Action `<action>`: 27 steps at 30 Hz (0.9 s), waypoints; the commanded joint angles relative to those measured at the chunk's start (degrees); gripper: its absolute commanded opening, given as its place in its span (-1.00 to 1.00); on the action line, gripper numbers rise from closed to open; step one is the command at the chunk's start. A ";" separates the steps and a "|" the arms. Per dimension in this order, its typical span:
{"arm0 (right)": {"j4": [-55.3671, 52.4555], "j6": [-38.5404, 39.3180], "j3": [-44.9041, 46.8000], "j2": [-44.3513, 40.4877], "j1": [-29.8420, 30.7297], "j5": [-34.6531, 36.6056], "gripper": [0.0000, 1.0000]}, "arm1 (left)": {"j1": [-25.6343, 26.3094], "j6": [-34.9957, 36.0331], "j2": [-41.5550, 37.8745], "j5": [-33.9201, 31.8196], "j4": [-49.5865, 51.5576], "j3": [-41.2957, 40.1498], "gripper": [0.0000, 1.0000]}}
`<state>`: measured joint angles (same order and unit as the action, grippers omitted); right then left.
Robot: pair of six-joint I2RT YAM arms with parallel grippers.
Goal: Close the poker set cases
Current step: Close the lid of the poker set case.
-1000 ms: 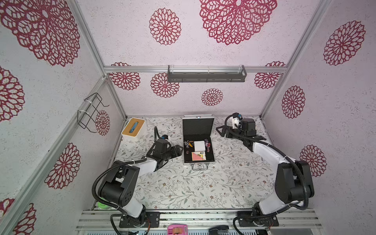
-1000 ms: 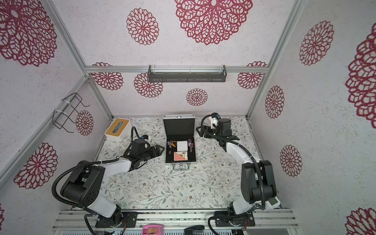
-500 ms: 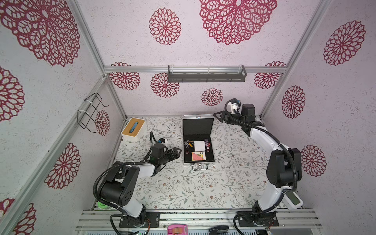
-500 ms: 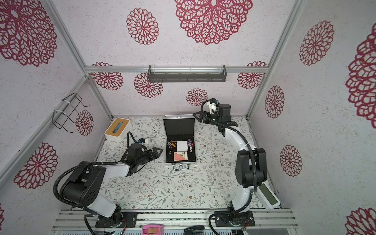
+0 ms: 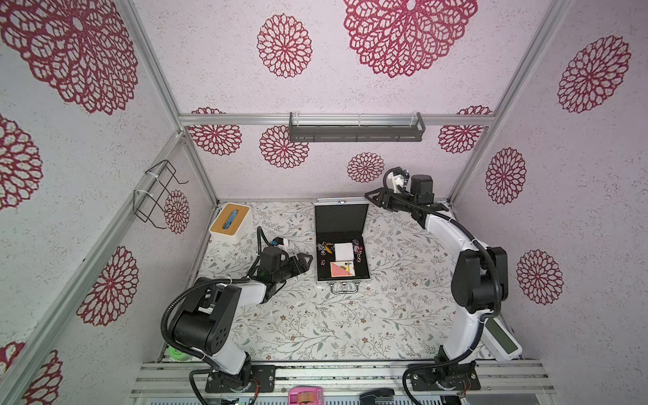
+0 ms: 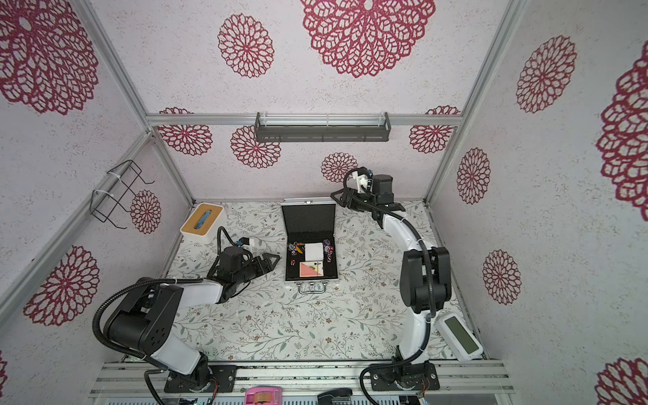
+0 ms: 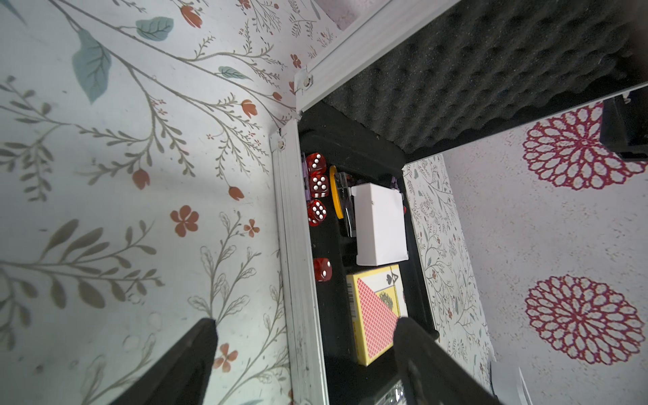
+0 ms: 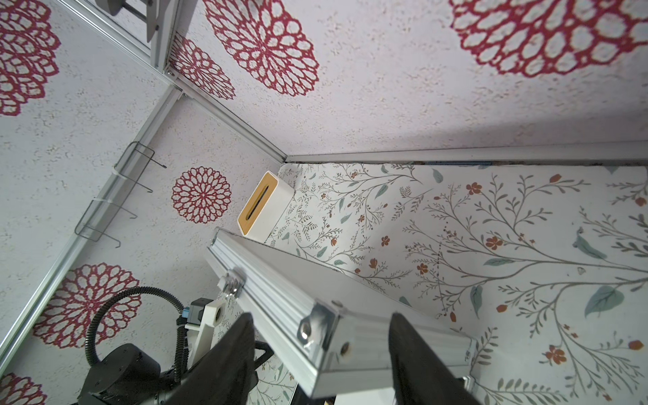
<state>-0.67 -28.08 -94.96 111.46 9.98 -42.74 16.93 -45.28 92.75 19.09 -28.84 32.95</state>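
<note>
My right tool (image 8: 321, 315) has its jaws spread astride the top corner of the lid (image 8: 273, 280); whether they bite on it, I cannot tell. My left tool (image 7: 305, 322) is spread wide, just left of the base's side wall (image 7: 294, 245). The poker set case (image 5: 342, 221) sits mid-surface (image 5: 350, 322), lid raised, with red dice (image 7: 317, 186) and a card pack (image 7: 375, 315) inside. A wooden-topped white box (image 5: 229, 222) stands in the far-left corner.

card box (image 7: 375, 315): spade sign with "A", barcode on edge | red dice (image 7: 319, 186): white pips
</note>
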 commanded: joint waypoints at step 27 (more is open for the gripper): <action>7.25 -4.17 15.21 -10.82 1.35 -0.35 -0.10 | -2.86 1.69 -9.24 -3.26 5.10 -1.26 0.66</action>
<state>3.03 -30.26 -81.80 103.88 11.09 -43.33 14.94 -44.40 85.73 17.19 -25.61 32.42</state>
